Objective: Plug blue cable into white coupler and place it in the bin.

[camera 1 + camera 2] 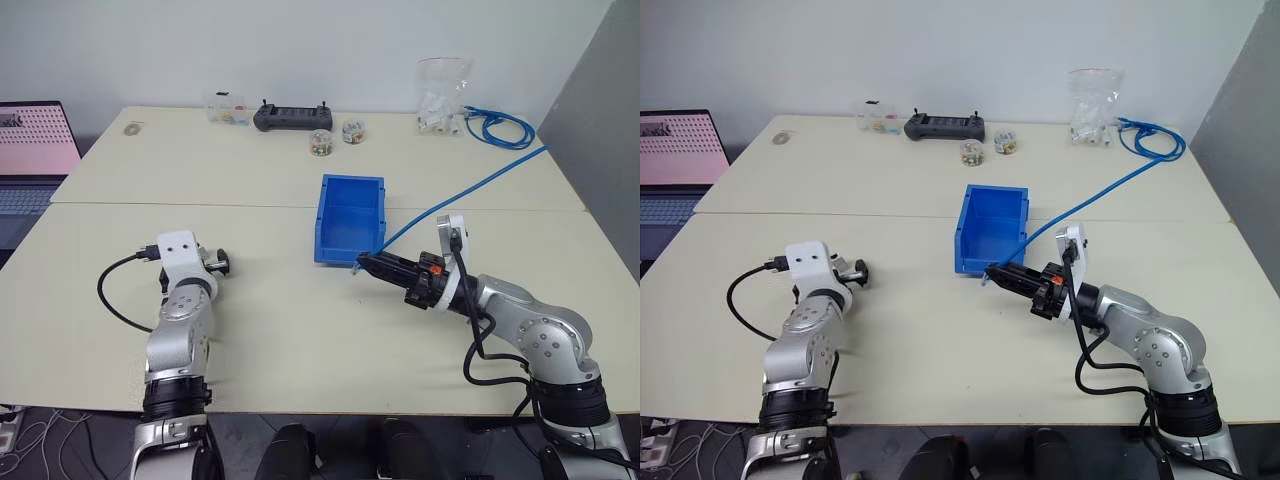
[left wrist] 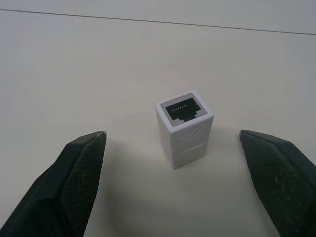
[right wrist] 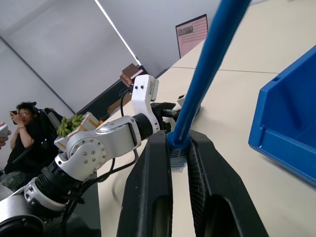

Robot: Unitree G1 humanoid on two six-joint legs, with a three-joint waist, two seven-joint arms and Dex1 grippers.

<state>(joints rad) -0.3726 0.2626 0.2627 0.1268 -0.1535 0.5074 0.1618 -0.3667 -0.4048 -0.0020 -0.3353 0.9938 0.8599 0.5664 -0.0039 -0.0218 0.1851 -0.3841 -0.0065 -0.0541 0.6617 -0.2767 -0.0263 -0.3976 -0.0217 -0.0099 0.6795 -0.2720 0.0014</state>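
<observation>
- The left gripper, two black textured fingers, stands wide open on either side of the white coupler, a small boxy white plastic block resting upright on the pale cream table; neither finger touches it.
- The left wrist view shows the coupler's dark socket facing up, with a row of fine contacts inside; in the head views the coupler is hidden behind the left wrist and cannot be made out.
- The right gripper is clamped on the blue cable, a thin bright blue network cable, right at its end, with the small clear plug pinched between the two black fingers.
- In the head views the right gripper sits just at the front lip of the bin, a rectangular bright blue plastic bin near the middle of the table; whether the fingertips touch the bin is hard to tell.
- From the gripper the cable runs up across the table to a coiled bundle of blue cable at the far edge, next to a clear plastic bag of white parts.
- The right wrist view shows a seated person in the background, beyond the left arm.
- The two grippers are well apart, with the bin between them and farther back.
</observation>
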